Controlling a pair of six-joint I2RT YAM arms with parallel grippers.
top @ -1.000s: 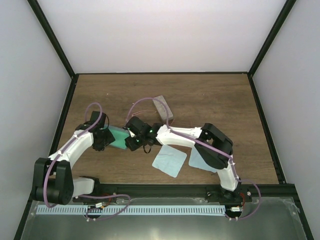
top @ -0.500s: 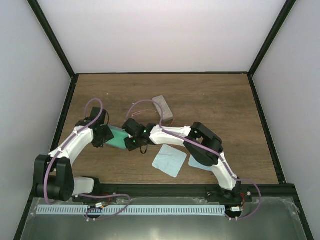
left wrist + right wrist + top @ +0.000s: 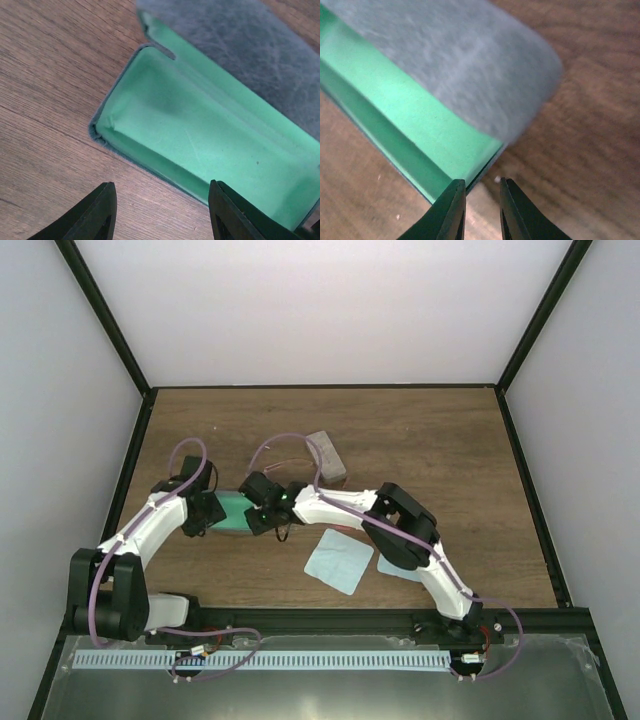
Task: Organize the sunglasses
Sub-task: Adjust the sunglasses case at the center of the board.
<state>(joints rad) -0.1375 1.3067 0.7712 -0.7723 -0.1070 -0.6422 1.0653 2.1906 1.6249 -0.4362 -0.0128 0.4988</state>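
An oblong case [image 3: 233,512] lies open on the wood, green-lined with a grey felt lid. The left wrist view shows its empty green tray [image 3: 200,130] and raised lid [image 3: 250,45]. My left gripper [image 3: 207,512] is open at the case's left end, its fingertips [image 3: 95,215] wide apart over the near wall and the wood. My right gripper [image 3: 262,512] is at the case's right end, its jaws a narrow gap apart. The case's corner [image 3: 485,170] lies just above the right gripper [image 3: 482,210] with nothing held. No sunglasses show clearly in any view.
A second, closed grey case [image 3: 326,454] lies behind the right arm. A light-blue cloth [image 3: 338,561] lies in front, and another [image 3: 392,567] is partly under the right arm. Dark rails edge the wooden table [image 3: 430,440].
The right arm has reached further left, bringing its gripper up to the case's right end. The left gripper has stayed at the left end. The case shifted slightly left.
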